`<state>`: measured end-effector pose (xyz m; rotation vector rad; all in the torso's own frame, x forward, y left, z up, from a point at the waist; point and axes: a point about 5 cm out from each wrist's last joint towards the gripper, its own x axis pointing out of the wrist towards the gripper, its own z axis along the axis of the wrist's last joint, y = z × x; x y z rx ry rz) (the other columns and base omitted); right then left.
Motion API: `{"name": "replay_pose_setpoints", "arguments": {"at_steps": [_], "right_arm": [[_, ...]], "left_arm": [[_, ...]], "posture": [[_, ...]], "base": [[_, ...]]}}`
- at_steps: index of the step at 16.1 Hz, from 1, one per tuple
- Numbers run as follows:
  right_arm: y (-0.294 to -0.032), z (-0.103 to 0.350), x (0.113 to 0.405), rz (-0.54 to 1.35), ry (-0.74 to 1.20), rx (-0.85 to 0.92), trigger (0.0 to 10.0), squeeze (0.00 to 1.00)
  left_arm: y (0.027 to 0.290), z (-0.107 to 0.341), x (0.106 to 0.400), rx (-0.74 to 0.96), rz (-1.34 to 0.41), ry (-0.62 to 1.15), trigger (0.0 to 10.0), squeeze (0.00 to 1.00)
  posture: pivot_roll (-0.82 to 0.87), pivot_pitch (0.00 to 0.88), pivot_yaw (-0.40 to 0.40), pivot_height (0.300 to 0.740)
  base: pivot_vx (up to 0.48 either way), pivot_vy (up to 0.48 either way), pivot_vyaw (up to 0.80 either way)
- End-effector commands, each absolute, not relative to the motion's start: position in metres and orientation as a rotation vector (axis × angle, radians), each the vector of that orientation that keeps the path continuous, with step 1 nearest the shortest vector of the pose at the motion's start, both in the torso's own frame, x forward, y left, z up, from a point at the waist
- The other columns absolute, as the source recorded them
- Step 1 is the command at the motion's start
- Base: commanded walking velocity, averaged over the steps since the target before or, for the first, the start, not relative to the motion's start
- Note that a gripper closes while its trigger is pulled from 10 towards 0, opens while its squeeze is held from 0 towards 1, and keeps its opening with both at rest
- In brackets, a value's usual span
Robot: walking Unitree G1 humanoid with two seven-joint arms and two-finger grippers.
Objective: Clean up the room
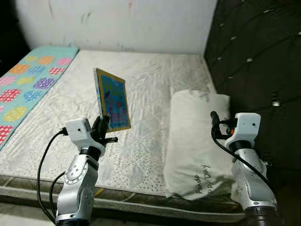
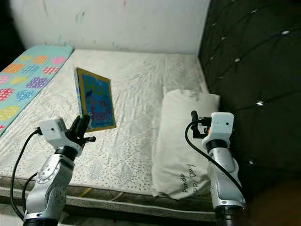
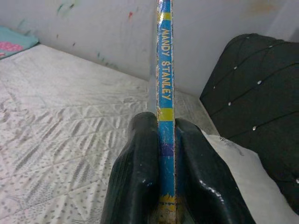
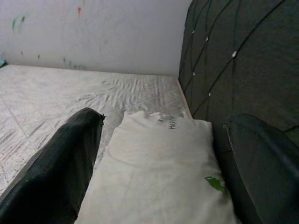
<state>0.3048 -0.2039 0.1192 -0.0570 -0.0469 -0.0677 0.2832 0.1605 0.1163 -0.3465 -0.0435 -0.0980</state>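
Observation:
A thin children's book (image 1: 113, 99) with a blue cover and yellow border stands upright in the air above the white mattress (image 1: 141, 70). My left gripper (image 1: 103, 126) is shut on its lower edge. The left wrist view looks along the book's spine (image 3: 164, 79), pinched between the two black fingers (image 3: 135, 168). My right gripper (image 1: 215, 123) hovers open over a white pillow (image 1: 193, 141) at the bed's right side. In the right wrist view its fingers (image 4: 70, 158) stand wide apart with the pillow (image 4: 159, 168) below them.
A dark tufted headboard (image 1: 254, 56) runs along the right of the bed. A turquoise blanket (image 1: 28, 80) with coloured patches lies on the far left. A white wall (image 1: 117, 23) closes the far side. The mattress edge (image 1: 131, 197) is right before me.

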Motion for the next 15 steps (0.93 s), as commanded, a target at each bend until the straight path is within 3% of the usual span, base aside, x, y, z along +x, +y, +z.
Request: {"name": "replay_pose_setpoints", "arguments": {"at_steps": [1, 6, 13, 15], "right_arm": [[-0.1985, 0.1226, 0.3069, -0.054, -0.056, -0.044, 10.0, 0.00], [-0.1989, 0.1223, 0.3066, -0.053, -0.055, -0.046, 10.0, 0.00], [-0.1963, 0.1247, 0.3071, -0.028, -0.073, -0.102, 10.0, 0.00], [-0.1961, 0.1239, 0.3069, -0.031, -0.071, -0.097, 10.0, 0.00]], "left_arm": [[0.1677, 0.1272, 0.2844, -0.331, -0.087, -0.095, 10.0, 0.00], [0.1658, 0.1280, 0.2838, -0.332, -0.099, -0.101, 10.0, 0.00], [0.1641, 0.1300, 0.2836, -0.336, -0.116, -0.115, 10.0, 0.00], [0.1639, 0.1299, 0.2835, -0.334, -0.120, -0.114, 10.0, 0.00]], "posture": [[-0.10, 0.000, 0.021, 0.740], [-0.10, 0.000, 0.021, 0.740], [-0.10, 0.000, 0.020, 0.740], [-0.10, 0.000, 0.020, 0.740]], "base": [[0.000, 0.000, -0.58], [0.000, 0.000, -0.77], [0.000, 0.000, 0.00], [0.000, 0.000, 0.66]]}}
